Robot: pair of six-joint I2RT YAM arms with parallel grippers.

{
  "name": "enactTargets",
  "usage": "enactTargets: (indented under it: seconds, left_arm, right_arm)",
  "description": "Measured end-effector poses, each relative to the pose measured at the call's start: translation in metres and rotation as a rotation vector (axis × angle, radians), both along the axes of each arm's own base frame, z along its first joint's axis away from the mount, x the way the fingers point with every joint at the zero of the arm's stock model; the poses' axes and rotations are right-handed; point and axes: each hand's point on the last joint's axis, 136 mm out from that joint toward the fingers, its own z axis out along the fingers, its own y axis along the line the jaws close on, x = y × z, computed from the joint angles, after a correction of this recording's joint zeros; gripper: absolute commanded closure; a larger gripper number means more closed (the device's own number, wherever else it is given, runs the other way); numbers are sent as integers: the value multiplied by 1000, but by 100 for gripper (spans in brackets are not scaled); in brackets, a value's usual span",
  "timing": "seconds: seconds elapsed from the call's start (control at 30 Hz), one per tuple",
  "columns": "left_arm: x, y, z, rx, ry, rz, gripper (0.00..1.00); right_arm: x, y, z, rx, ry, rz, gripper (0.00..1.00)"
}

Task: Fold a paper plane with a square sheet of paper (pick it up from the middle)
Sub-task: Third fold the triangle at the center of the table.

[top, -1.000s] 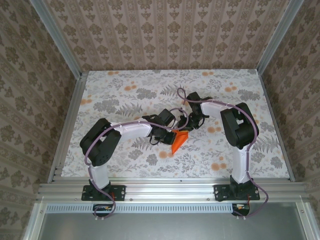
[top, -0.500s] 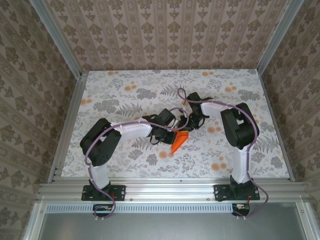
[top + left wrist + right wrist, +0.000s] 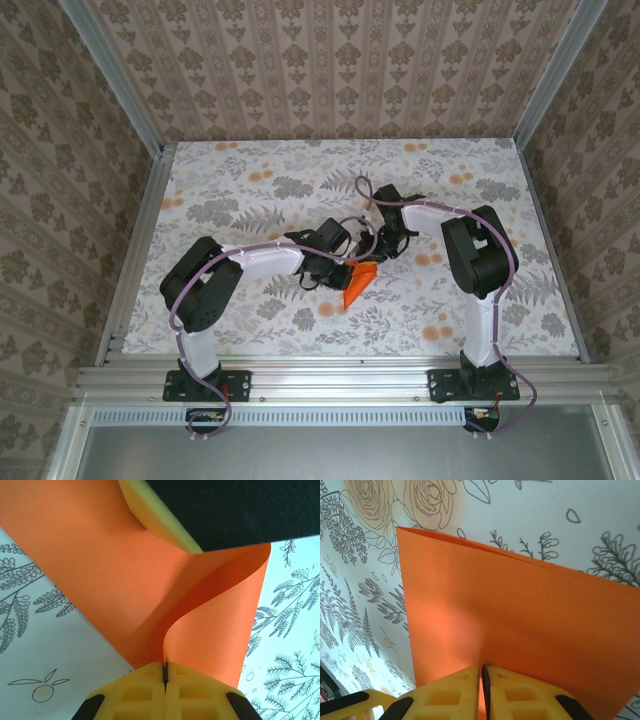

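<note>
- Over the middle of the floral table (image 3: 240, 180), the left gripper (image 3: 165, 672) has its yellow fingers pressed together on an edge of the square sheet of paper (image 3: 125, 570), with only a hairline seam between them.
- Just right of that, a little further from the table's near edge, the right gripper (image 3: 481, 676) is nearly closed on the same sheet. A thin dark slit separates its pads, and the orange paper runs down into it.
- From the left wrist, the sheet bows up out of the pinch in a soft S-curve towards a yellow finger (image 3: 160, 522) of the other gripper.
- From the right wrist, its far edge shows two layers lying almost together, so it looks doubled over.
- From above, the paper shows as a narrow orange wedge, its tip pointing at the table's near edge. I cannot tell whether it touches the table.
- I judge this an early fold: the sheet is halved but loosely curved, with no sharp crease.
- The next move calls for matching the two edges and pressing along the bend without letting either pinch slip.
</note>
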Motion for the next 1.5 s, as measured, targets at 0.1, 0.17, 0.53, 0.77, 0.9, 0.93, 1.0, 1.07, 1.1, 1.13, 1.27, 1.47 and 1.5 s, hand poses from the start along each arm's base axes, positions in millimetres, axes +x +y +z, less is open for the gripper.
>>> enactTargets:
  seconds: [0.1, 0.17, 0.53, 0.77, 0.9, 0.93, 1.0, 1.07, 1.1, 1.13, 1.27, 1.47, 1.5]
  left_arm:
    - [0, 0, 0, 0, 0, 0, 100]
    - [0, 0, 0, 0, 0, 0, 100]
    - [0, 1, -1, 8, -3, 3, 100]
    - [-2, 1, -1, 11, -4, -2, 100]
    - [-4, 0, -2, 14, -6, -7, 100]
    - [-4, 0, -3, 16, -5, -8, 100]
    - [-5, 1, -4, 21, -5, -7, 100]
    - [-5, 2, -4, 24, -9, -6, 100]
    - [-4, 2, -4, 27, -12, -5, 100]
    - [-4, 2, -4, 28, -14, -4, 100]
    - [-4, 2, -2, 29, -21, -4, 100]
    - [-5, 2, -2, 30, -20, -5, 100]
    - [-5, 3, -3, 33, -21, -4, 100]
  right_arm:
    - [0, 0, 0, 0, 0, 0, 86]
    - [0, 0, 0, 0, 0, 0, 86]
    - [0, 0, 0, 0, 0, 0, 86]
    - [0, 0, 0, 0, 0, 0, 86]
    - [0, 0, 0, 0, 0, 0, 86]
    - [0, 0, 0, 0, 0, 0, 86]
    - [0, 0, 0, 0, 0, 0, 86]
    - [0, 0, 0, 0, 0, 0, 86]
    - [0, 0, 0, 0, 0, 0, 86]
    - [0, 0, 0, 0, 0, 0, 86]
    - [0, 0, 0, 0, 0, 0, 86]
    - [0, 0, 0, 0, 0, 0, 86]
    - [0, 0, 0, 0, 0, 0, 86]
